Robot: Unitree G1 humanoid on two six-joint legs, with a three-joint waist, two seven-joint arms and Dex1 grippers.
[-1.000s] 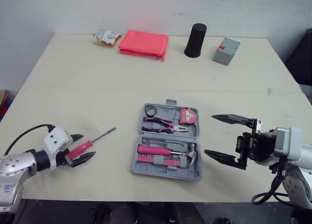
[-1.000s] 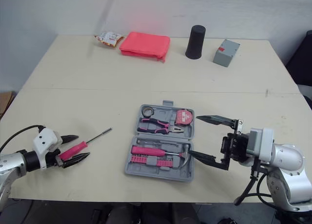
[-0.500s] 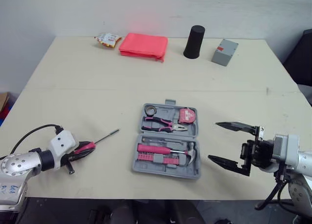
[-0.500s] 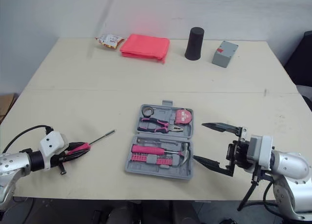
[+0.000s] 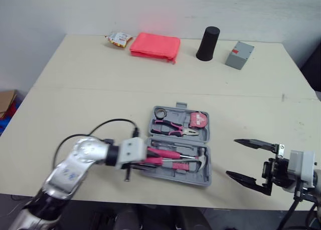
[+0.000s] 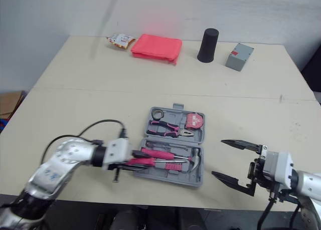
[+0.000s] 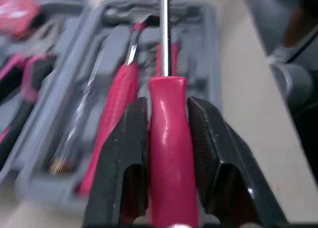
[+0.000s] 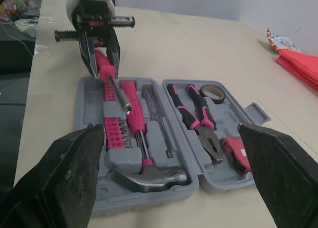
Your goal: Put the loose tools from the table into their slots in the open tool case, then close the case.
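Pink plastic handle, thin steel shaft: your screwdriver (image 7: 166, 138) should be light, stiff and a bit slick. The handle is the place to hold it. The left gripper (image 7: 167, 103) clamps that handle, low over the front half of the tool case (image 5: 207, 176). The right gripper (image 5: 232, 157) gapes wide, empty, just right of the case. You can't tell which slot is free, because shaft and gripper cover it.

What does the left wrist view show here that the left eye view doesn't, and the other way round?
Left wrist view: how the left gripper holds the screwdriver, jaws shut on its pink handle, shaft pointing over the tool case. Left eye view: the right gripper, jaws open, beside the case, plus the red pouch, black cup and grey box at the far edge of the table. Both: the open case, pink-handled tools seated in it, and the held screwdriver.
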